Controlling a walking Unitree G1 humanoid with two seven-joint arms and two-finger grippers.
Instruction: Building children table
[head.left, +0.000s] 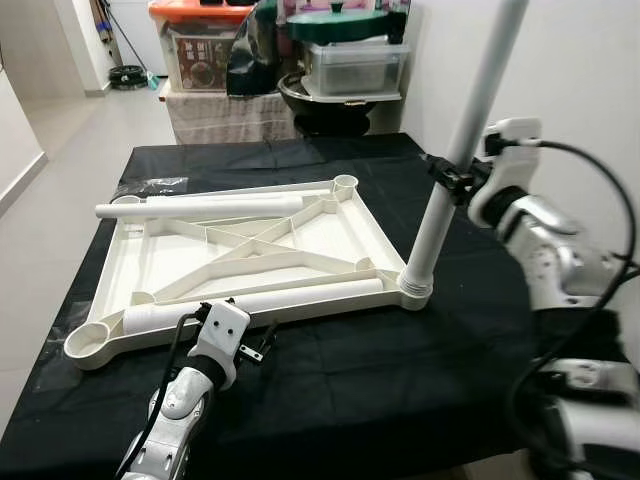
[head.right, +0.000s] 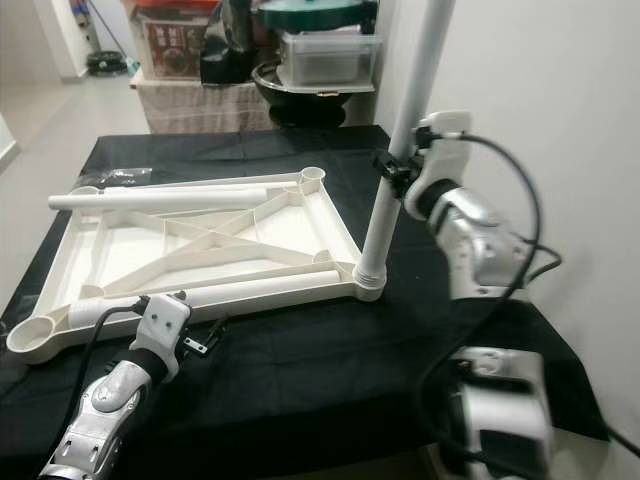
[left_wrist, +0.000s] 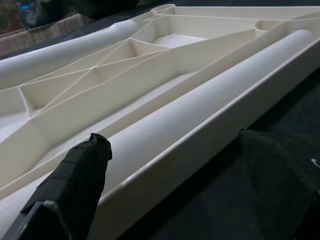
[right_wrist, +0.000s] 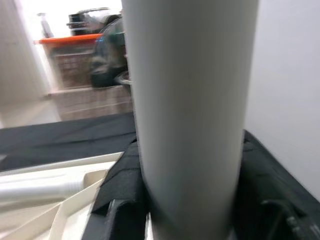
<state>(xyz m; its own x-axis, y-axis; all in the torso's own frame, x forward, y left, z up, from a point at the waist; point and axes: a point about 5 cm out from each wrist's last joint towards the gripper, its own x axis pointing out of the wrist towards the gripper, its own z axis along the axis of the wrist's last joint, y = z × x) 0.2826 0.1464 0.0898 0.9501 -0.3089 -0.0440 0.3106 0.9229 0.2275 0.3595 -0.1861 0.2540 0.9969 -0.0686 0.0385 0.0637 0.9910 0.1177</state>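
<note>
My right gripper (head.left: 452, 183) is clamped on the leg (head.left: 460, 150), upright in the tabletop's (head.left: 250, 250) near corner socket, steadying it for seating. Left gripper (head.left: 252, 345), fingers apart, waits beside the tabletop's front edge.

The upright table leg (head.left: 462, 150) runs off the frame's top edge

The cream tabletop (head.left: 250, 245) lies upside down on the black cloth, ribbed underside up. One white leg (head.left: 455, 160) stands upright in its near right corner socket. Three loose legs lie on the frame: two (head.left: 200, 208) along the far edge, one (head.left: 255, 303) along the near edge.
</note>
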